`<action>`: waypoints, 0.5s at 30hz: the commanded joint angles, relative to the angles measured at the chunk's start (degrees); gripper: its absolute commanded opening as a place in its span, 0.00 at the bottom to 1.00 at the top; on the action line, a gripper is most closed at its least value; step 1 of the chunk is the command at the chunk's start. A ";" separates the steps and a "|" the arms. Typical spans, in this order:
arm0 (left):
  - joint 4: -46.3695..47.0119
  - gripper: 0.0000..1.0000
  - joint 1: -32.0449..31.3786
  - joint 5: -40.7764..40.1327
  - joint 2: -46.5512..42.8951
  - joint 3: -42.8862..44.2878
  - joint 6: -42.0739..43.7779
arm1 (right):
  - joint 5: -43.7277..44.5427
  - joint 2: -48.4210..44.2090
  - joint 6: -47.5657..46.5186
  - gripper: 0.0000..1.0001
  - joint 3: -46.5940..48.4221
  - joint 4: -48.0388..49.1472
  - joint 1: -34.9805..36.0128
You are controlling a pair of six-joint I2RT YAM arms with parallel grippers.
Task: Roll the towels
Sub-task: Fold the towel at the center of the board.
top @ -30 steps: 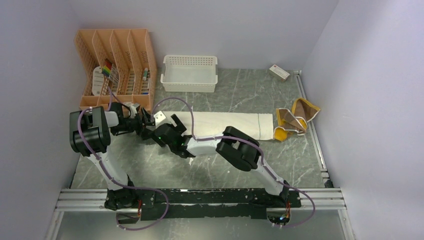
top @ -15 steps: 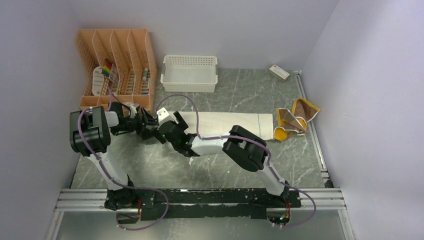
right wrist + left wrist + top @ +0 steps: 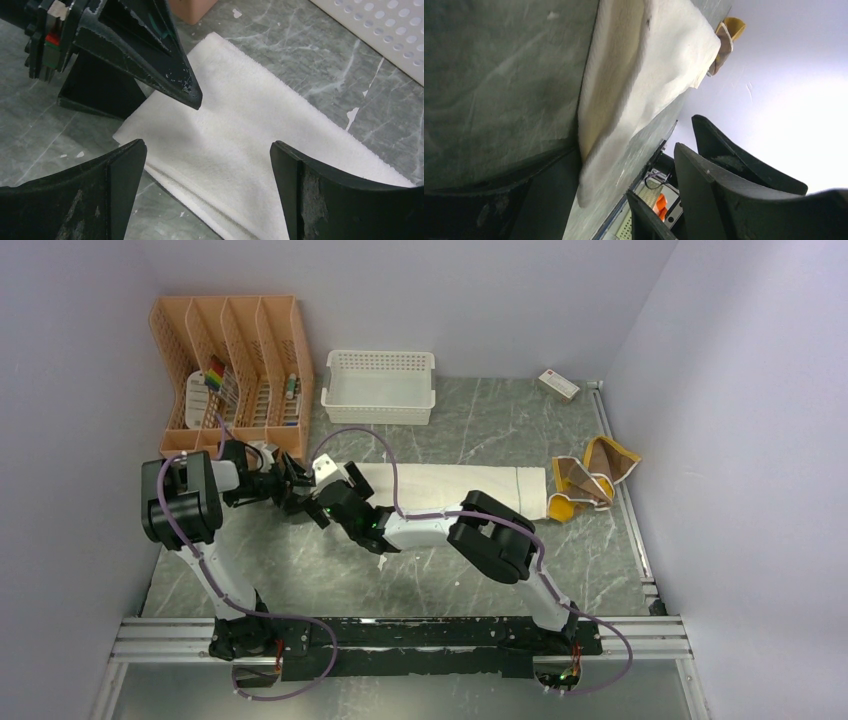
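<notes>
Nearest the viewer, an aluminium rail (image 3: 400,638) carries the 2 arm bases along the front edge of the bench (image 3: 300,585), a grey-green slab veined like marble with a few pale flecks. Both arms lean in toward the left middle of the bench.

The left claw (image 3: 295,488) has its fingers apart: 1 rests on the bench beside the corner of the white towel (image 3: 460,490) and the other, pointed, hangs over that corner. The right claw (image 3: 207,150) hovers above the same end, fingers spread wide with the cloth between them and nothing gripped.

The white towel lies flat as a long folded strip running left to right across mid-bench, unrolled, with a thin dark stripe near its right end. Just beside that end, the mustard-yellow towel (image 3: 590,478) sits crumpled against the right-hand rail.

Farther back stand an orange 4-slot file rack (image 3: 235,360) at the left, a white lattice basket (image 3: 380,387) in the centre and a small box (image 3: 558,385) toward the right corner. Plain pale lavender walls (image 3: 480,300) enclose the bench on 3 sides.
</notes>
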 commanded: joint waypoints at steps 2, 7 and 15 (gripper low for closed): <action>5.03 0.79 -1.27 -17.32 6.43 0.92 -0.45 | -0.16 -0.59 0.43 0.96 0.06 1.11 -0.19; 5.75 0.72 -3.07 -17.37 7.28 1.84 -1.59 | -0.16 -1.22 0.34 0.96 -0.46 1.34 -0.28; 5.00 0.58 -3.42 -20.00 5.24 1.03 -0.76 | -0.98 -6.25 0.47 0.96 -6.30 3.14 -0.35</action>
